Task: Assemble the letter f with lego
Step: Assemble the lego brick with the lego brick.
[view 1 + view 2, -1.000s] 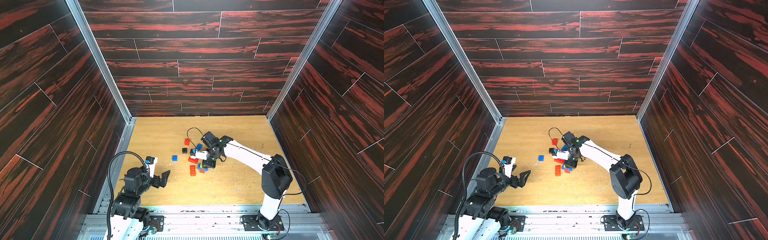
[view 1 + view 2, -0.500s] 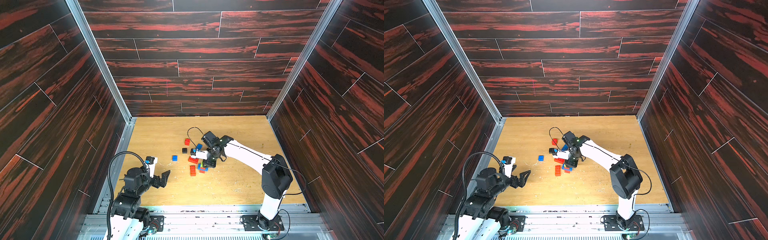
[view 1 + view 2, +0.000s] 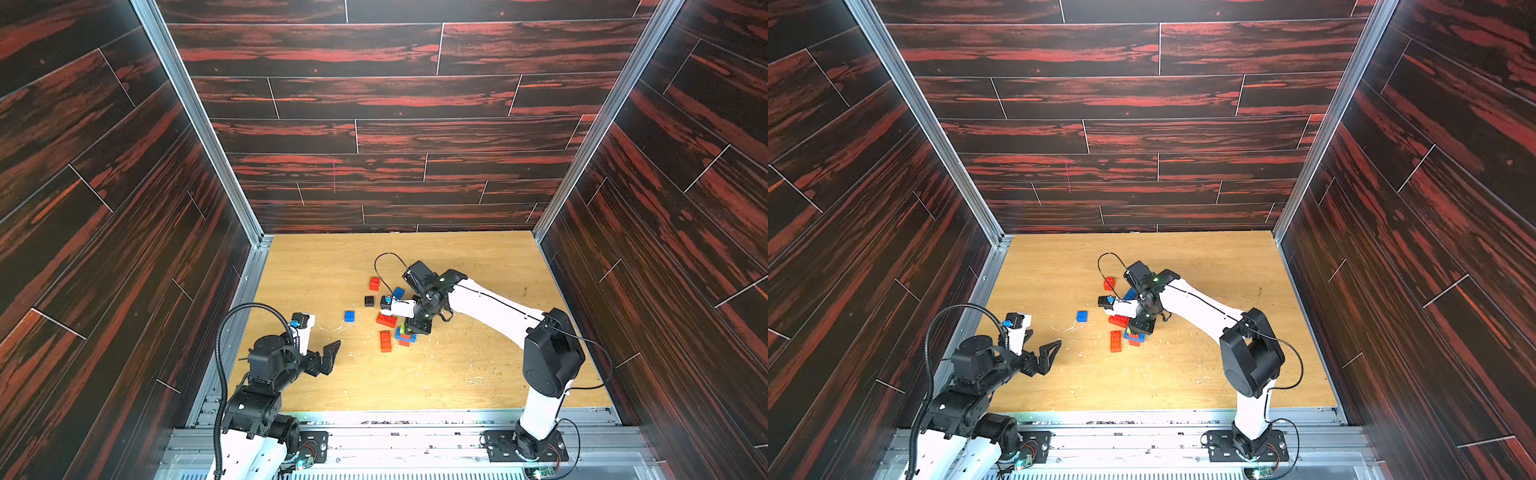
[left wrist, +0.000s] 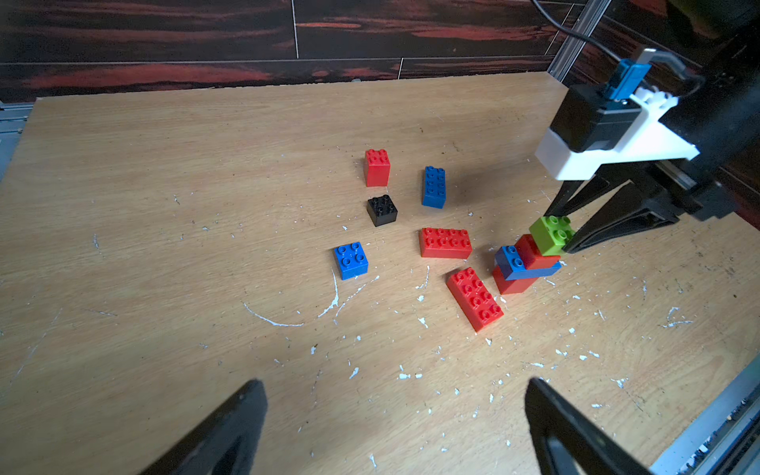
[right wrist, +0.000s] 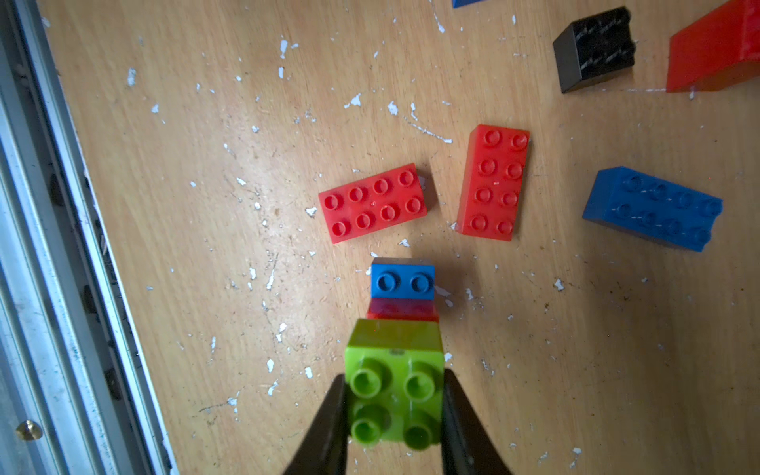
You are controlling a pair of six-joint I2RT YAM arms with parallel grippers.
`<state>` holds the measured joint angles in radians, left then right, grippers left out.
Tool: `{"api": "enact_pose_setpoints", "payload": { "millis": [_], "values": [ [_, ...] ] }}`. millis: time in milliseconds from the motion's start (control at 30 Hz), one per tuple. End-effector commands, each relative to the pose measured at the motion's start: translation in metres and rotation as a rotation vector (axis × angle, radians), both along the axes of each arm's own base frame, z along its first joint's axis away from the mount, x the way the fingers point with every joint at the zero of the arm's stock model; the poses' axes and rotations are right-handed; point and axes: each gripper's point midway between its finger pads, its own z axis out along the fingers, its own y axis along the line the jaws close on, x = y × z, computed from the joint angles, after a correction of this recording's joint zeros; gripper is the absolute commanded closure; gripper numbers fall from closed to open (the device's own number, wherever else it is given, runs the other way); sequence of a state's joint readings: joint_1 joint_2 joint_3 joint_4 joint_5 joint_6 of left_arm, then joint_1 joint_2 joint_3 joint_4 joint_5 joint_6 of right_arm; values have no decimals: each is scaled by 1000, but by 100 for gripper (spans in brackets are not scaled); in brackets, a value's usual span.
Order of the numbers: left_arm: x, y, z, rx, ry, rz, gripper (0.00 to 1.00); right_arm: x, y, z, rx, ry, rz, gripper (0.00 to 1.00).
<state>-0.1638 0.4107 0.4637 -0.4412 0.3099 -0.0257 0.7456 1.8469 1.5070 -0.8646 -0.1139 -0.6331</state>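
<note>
My right gripper is shut on a lime green lego brick, one finger on each side. In the left wrist view the green brick sits slightly tilted on top of a small stack: a red brick, a blue brick and a red base. In both top views the right gripper points down at this stack. My left gripper hangs open over bare wood at the front left, holding nothing.
Loose lego lies left of the stack: two red oblongs, a blue square, a black square, a blue oblong and a tall red brick. Dark walls enclose the wooden table on three sides.
</note>
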Motion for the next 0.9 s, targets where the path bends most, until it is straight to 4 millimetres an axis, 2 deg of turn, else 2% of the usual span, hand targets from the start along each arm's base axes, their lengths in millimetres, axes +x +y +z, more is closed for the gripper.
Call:
{"api": "enact_pose_setpoints", "payload": {
  "millis": [0,867],
  "values": [
    [-2,-2,4,0,-16,-12,0,-5,0,-5,-11,46,15,76],
    [-2,-2,4,-1,-18,-15,0,0,-1,-7,-34,36,10,76]
  ]
}}
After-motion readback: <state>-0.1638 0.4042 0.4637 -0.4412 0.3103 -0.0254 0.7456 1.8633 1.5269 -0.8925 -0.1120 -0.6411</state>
